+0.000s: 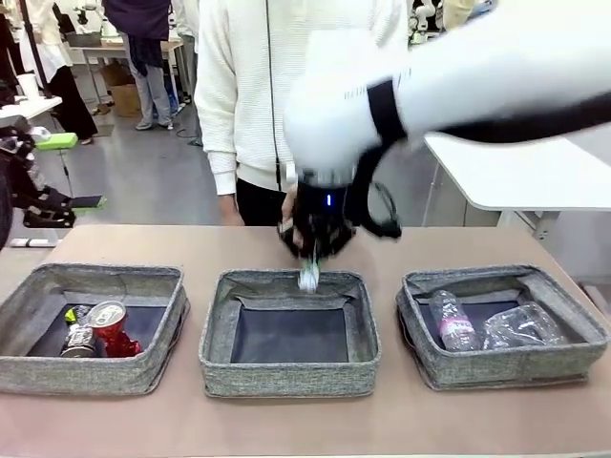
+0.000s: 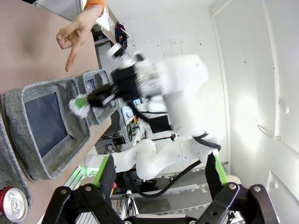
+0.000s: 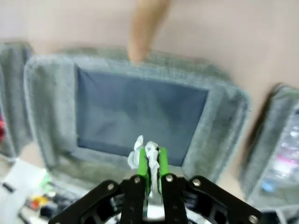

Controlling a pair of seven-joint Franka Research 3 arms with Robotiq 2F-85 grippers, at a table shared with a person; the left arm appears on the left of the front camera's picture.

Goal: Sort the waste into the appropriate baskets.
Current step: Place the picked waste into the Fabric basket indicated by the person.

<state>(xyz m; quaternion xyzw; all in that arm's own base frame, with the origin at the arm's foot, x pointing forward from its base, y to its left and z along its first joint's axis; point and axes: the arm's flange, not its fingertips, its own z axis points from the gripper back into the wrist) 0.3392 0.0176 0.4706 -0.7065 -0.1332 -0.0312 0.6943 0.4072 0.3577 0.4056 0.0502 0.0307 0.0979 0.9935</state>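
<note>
My right gripper point(image 1: 311, 260) hangs over the far rim of the middle basket point(image 1: 286, 374), shut on a crumpled white paper ball point(image 1: 308, 278). The right wrist view shows the paper ball point(image 3: 141, 151) pinched between the green pads point(image 3: 162, 161), above that basket's near wall point(image 3: 51, 112) and bare dark bottom. A crushed red can point(image 1: 113, 329) and a silver-dark can point(image 1: 78, 342) lie in the left basket point(image 1: 86, 374). The right basket point(image 1: 506, 367) holds a clear bottle point(image 1: 452, 322) and a crushed clear plastic bottle point(image 1: 520, 326). My left gripper point(image 2: 160, 175) is open and holds nothing.
A person in a white top point(image 1: 258, 86) stands at the far side of the table. Their hand point(image 2: 72, 35) points a finger point(image 3: 142, 32) down at the middle basket's far rim. A white table point(image 1: 535, 172) stands behind on the right.
</note>
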